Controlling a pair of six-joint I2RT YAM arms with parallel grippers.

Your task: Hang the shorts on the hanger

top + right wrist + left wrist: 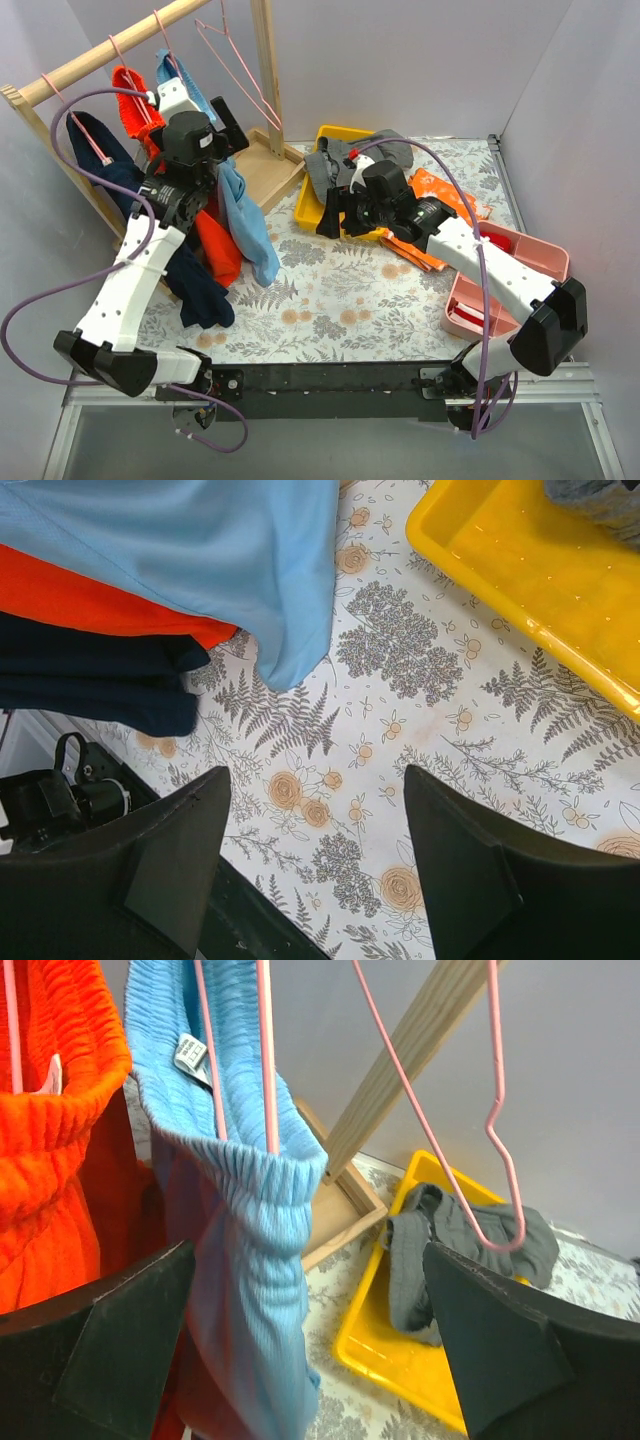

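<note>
"Where are the blue shorts [250, 1210]?"

"Up on the wooden rail [110, 50], on the pink hanger [266, 1060]. Its two wires run down into the waistband, and whatever lies lower is buried in the cloth. In the wrist view the hook is cut off at the top."

"And the left fingers [120, 1340]?"

"Spread wide in front of the shorts, pinching nothing. Whether the cloth brushes them, I cannot tell. From above, that arm covers only the middle of the shorts."

"The right fingers [160, 870]?"

"Wide apart too, and empty, over the flowered bench [400, 680] beside the yellow tray [520, 570]. From above, the arm hides part of the grey shorts [450, 1240] in it."
</note>
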